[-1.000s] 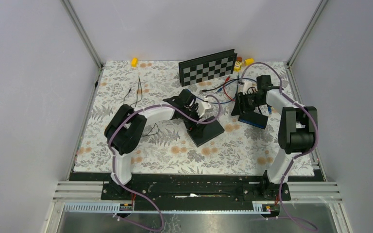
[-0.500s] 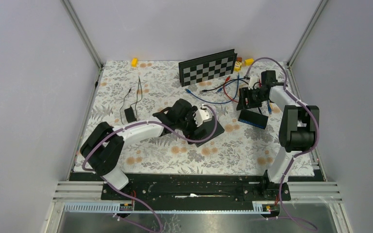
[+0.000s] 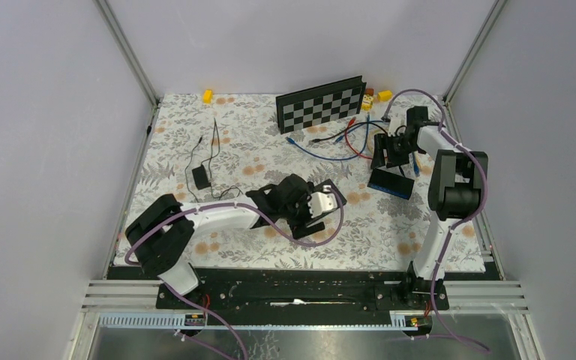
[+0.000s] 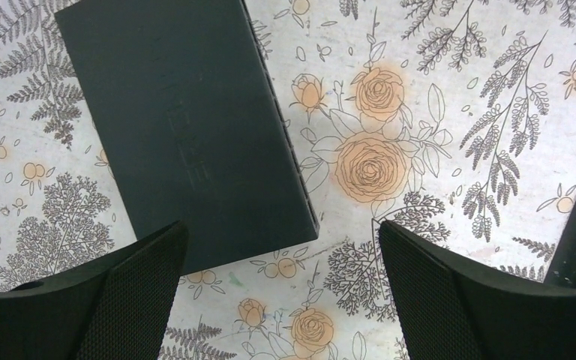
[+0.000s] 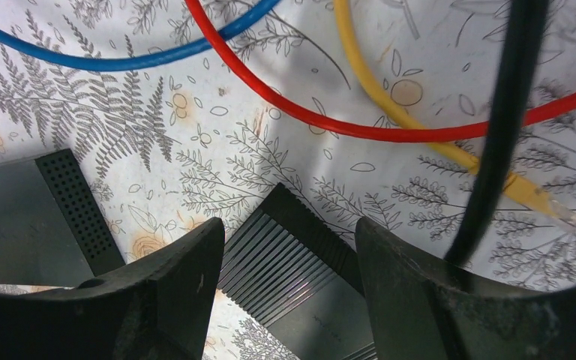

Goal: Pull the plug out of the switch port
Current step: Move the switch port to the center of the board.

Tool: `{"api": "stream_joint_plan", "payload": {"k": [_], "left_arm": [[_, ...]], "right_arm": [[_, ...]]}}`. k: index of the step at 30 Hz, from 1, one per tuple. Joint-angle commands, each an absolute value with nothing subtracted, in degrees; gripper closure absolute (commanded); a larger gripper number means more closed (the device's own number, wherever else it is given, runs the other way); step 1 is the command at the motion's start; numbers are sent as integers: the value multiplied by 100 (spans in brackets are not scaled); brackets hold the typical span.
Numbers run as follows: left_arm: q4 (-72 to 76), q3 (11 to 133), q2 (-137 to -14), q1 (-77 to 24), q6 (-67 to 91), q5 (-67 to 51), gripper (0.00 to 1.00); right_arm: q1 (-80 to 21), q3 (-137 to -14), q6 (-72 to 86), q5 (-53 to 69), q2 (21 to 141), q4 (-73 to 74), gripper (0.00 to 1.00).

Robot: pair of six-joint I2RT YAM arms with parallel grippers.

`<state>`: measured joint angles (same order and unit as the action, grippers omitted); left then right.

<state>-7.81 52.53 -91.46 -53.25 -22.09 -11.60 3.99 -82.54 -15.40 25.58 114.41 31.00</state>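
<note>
The plug point(image 5: 551, 210) I take to be the one that matters is the clear tip of the yellow cable point(image 5: 390, 105). It lies loose on the flowered cloth point(image 4: 495, 112) at the far right of the desk point(image 3: 217, 135), just off one finger of my right claw point(image 5: 289, 225), the nearer arm. That claw is spread and grasps nothing. No port holds the plug, so I judge the pull done. A ribbed dark box point(image 5: 292, 255) shows below the gap, with the red cable point(image 5: 345, 127) and blue cable point(image 5: 120, 64) looping beyond. My left claw point(image 4: 281, 229) hangs released wide at the near middle, over the switch point(image 4: 187, 127). Its long axis runs away from my fingers, and its notched edge shows no cable. The cloth is flat, with open room around the left claw.
</note>
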Motion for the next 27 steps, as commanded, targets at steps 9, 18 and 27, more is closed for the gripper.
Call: {"api": "stream_joint_plan", "payload": {"k": [9, 18, 27], "left_arm": [[-403, 5256, -9411, -5559, -2311, 138, 1], [-369, 5078, -9412, -5555, -2427, 902, 1], [-94, 4860, -9378, -5542, -2442, 1216, 1]], "right_arm": [[413, -8072, -1963, 3504, 11534, 3613, 30], [409, -7320, -2647, 3615, 11103, 3896, 32], [411, -6941, -2848, 3933, 10542, 4193, 31]]}}
